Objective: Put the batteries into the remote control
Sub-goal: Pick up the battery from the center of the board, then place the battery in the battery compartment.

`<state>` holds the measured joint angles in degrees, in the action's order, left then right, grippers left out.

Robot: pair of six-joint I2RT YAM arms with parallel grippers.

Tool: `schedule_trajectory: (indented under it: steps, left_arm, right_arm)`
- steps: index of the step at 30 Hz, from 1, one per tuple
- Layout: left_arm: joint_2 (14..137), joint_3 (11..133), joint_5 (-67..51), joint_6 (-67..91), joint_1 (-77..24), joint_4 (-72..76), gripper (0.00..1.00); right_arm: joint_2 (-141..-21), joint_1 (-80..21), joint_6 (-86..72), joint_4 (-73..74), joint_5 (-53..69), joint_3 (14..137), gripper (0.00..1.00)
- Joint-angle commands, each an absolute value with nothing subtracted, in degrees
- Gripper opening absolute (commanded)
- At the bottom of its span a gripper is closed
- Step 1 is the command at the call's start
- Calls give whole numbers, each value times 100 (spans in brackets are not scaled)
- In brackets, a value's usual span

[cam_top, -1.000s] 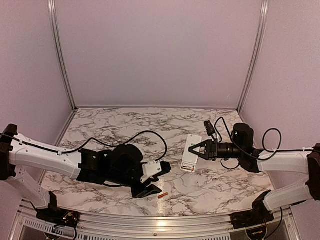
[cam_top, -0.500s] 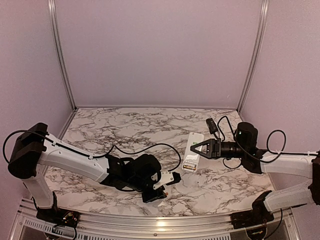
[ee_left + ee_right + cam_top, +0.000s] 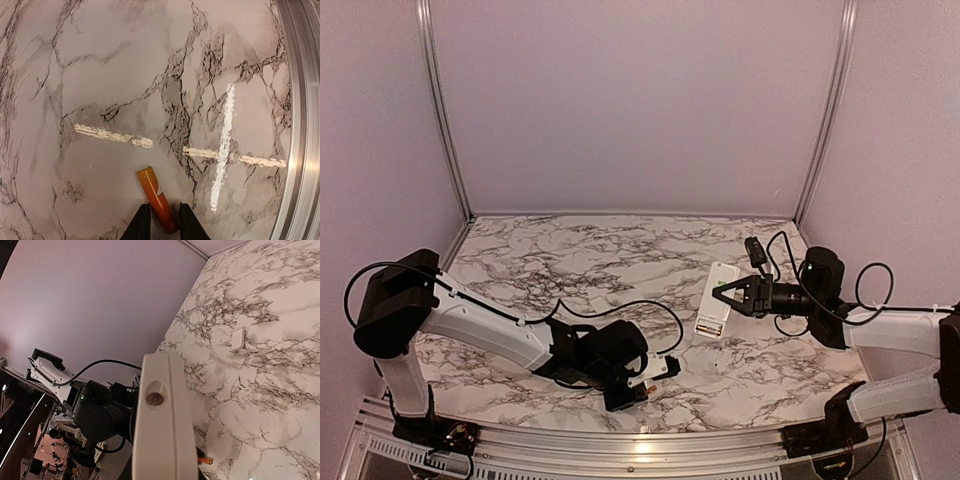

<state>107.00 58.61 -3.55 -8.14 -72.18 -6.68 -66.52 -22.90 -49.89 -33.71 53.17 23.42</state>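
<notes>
**Q:** Top view, quick. Where is everything?

**A:** My left gripper [image 3: 642, 386] is down on the marble table [image 3: 550, 245], close to the near edge, about centre. The orange battery [image 3: 647, 381] sits right at its tips, mostly hidden. My right gripper [image 3: 724, 296] is right of centre, jaws clamped on the remote control [image 3: 717, 300], which is white and runs far to near. There's a yellowish patch [image 3: 706, 327] at its near end, too small to call. A small white piece [image 3: 600, 299] lies flat, left of the remote and well apart from it.

**Q:** Left wrist?

**A:** The orange battery [image 3: 156, 199] lies on the marble between my fingertips [image 3: 141, 224]. The jaws are narrow, one on either side of it. One tip looks to be touching, and a sliver of marble shows beside the other. I can't tell if it's pinched. There are white streaks [image 3: 112, 135] on the table just beyond, and the metal rail [image 3: 300, 120] runs down one side.

**Q:** Right wrist?

**A:** The remote control [image 3: 162, 430] fills the bottom middle, end-on, with a dark round spot [image 3: 155, 397] on it. Just the dark tips of my own fingers show here, either side of it. Beyond it is my left arm [image 3: 95, 415]. The orange battery [image 3: 204, 460] is on the marble beside it, and the white piece [image 3: 237, 339] lies farther off.
</notes>
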Motion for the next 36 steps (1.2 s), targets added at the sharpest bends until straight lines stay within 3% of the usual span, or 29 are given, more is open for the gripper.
schedule_trajectory:
  steps: [1, 10, 22, 29, 36]
  left_arm:
    - [10924, 6102, -129, -857, -7247, -893, 20]
    - [10729, 6149, 223, -912, -7251, -1267, 0]
    - [8952, 7038, 328, -1737, -7286, -3125, 0]
    - [9103, 7623, 737, -1939, -7472, -3546, 0]
    - [9447, 7985, 1018, -2131, -7651, -3889, 0]
  right_arm:
    - [-6690, -2246, -5081, -3691, 5456, 2415, 0]
    - [-6958, -2248, -5144, -3847, 5465, 2421, 0]
    - [-7784, -3040, -5893, -5267, 5379, 2441, 0]
    - [-8435, -3498, -6544, -6379, 5295, 2391, 0]
    - [-8639, -3762, -6634, -6378, 5101, 2490, 0]
